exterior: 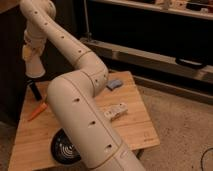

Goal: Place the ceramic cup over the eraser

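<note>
The ceramic cup [34, 66], off-white and tapered, hangs in the air at the far left, held from above by my gripper [30, 53]. The eraser [35, 90], a small black stick, lies on the wooden table [135, 125] just below the cup, near the table's back left corner. A small gap shows between the cup's bottom edge and the eraser. My arm curves up from the front of the view and comes down over this corner.
An orange carrot-like stick [37, 111] lies in front of the eraser. A black ridged bowl [64, 148] sits at the front, partly behind my arm. A blue object [114, 84] and a white block [115, 111] lie to the right. Dark shelving stands behind.
</note>
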`<move>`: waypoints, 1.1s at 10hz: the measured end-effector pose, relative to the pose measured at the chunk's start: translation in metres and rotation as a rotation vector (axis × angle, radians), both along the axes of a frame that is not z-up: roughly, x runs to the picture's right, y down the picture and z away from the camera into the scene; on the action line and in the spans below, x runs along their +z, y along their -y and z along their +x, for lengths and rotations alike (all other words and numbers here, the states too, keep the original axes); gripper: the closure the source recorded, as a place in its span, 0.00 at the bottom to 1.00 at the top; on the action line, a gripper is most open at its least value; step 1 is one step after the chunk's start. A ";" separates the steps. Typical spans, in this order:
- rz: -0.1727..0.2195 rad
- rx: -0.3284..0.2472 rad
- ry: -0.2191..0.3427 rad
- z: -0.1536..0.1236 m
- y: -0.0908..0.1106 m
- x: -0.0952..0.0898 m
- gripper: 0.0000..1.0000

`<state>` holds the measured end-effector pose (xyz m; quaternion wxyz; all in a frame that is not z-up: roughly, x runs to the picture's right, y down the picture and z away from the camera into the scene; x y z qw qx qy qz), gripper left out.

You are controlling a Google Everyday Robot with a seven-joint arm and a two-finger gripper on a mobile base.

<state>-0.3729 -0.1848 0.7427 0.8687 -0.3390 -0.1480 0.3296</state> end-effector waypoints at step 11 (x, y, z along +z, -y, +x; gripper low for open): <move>0.036 -0.036 0.137 -0.023 -0.016 0.012 1.00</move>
